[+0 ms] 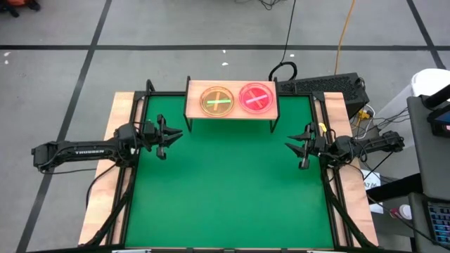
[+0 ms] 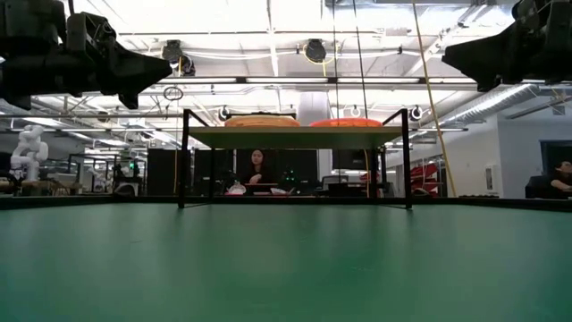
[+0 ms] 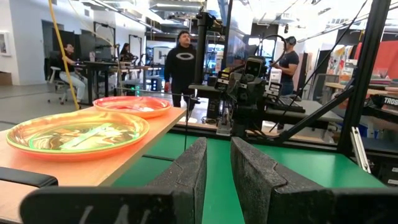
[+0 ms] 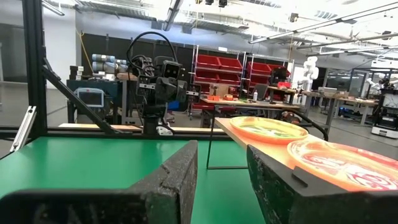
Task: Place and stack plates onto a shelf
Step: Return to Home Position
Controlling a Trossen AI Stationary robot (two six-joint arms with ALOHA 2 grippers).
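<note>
The shelf [image 1: 230, 105], a light-wood board on thin black legs, stands at the table's far middle. Two plate stacks rest on it: an amber-green stack with a green bar [image 1: 218, 100] on its left half and a pink stack with a light bar [image 1: 256, 98] on its right half. How many plates each stack holds cannot be told. My left gripper [image 1: 171, 138] hovers open at the table's left side, level with the shelf's front. My right gripper [image 1: 294, 147] hovers open at the right side. In the left wrist view the amber stack [image 3: 78, 133] is nearer, the pink one [image 3: 132, 105] behind.
Black frame rails [image 1: 144, 105] run along the table's left, right and far sides. A keyboard and cables [image 1: 320, 86] lie beyond the table's right side. People stand and sit in the room beyond the table [image 3: 181, 59]. The green surface [image 1: 228, 190] stretches between both arms.
</note>
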